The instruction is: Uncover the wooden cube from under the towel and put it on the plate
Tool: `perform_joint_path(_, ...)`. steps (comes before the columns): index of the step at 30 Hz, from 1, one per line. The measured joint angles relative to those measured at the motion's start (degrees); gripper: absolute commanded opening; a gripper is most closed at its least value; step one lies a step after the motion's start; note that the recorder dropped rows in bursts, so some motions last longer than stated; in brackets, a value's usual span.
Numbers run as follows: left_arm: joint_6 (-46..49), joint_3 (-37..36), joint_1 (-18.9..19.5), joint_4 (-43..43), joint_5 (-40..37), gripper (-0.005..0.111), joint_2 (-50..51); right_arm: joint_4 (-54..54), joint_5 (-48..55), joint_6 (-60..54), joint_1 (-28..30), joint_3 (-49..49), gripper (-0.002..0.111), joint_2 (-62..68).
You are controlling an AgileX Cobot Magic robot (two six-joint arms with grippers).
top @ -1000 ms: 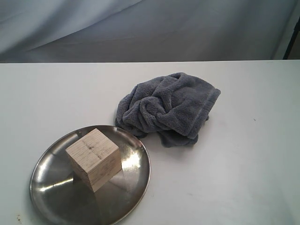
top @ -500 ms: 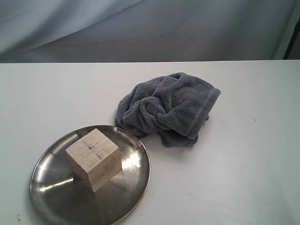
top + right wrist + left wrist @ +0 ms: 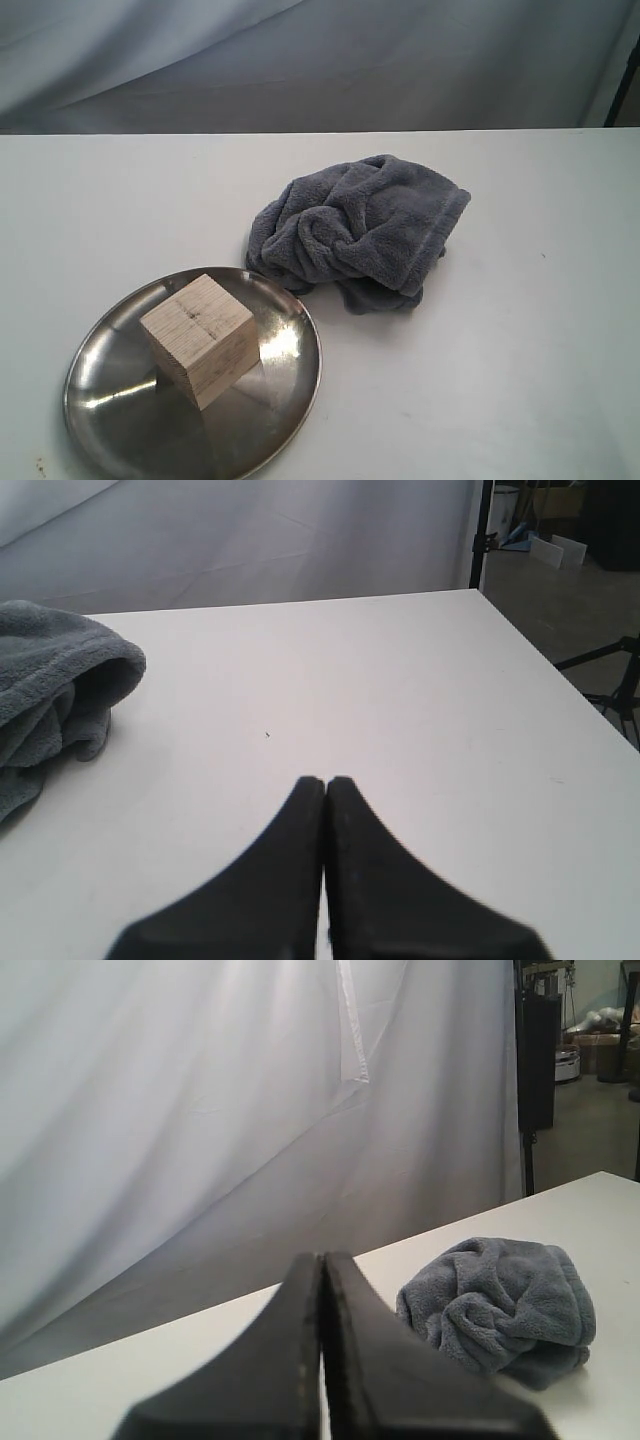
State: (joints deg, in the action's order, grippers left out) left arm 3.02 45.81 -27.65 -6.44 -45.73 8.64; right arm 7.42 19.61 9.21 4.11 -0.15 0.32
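Note:
The pale wooden cube rests on the shiny steel plate at the front left of the table, uncovered. The grey-blue towel lies bunched just behind and right of the plate. Neither arm appears in the exterior view. My left gripper is shut with nothing between its fingers, well back from the towel. My right gripper is also shut and empty, above bare table, with the towel off to one side.
A grey-white cloth backdrop hangs behind the white table. A dark stand and floor clutter lie beyond the table's edge. A black tripod leg stands off the table's side.

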Motion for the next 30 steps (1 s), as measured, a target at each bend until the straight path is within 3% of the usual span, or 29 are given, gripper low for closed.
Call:
perform_joint_path(15, -0.66, -0.21, 0.37, 0.26, -1.02, 0.000, -1.68, 0.00, 0.00, 0.00, 0.00, 0.00, 0.000, 0.00)
perform_joint_path(21, -2.35, -5.14, 6.57, 0.69, 6.21, 0.000, -8.23, 0.00, 0.00, 0.00, 0.00, 0.00, 0.000, 0.00)
perform_joint_path(30, -2.45, -17.33, 15.99, 5.14, 20.74, 0.000, -8.39, 0.00, 0.00, 0.00, 0.00, 0.00, 0.000, 0.00)
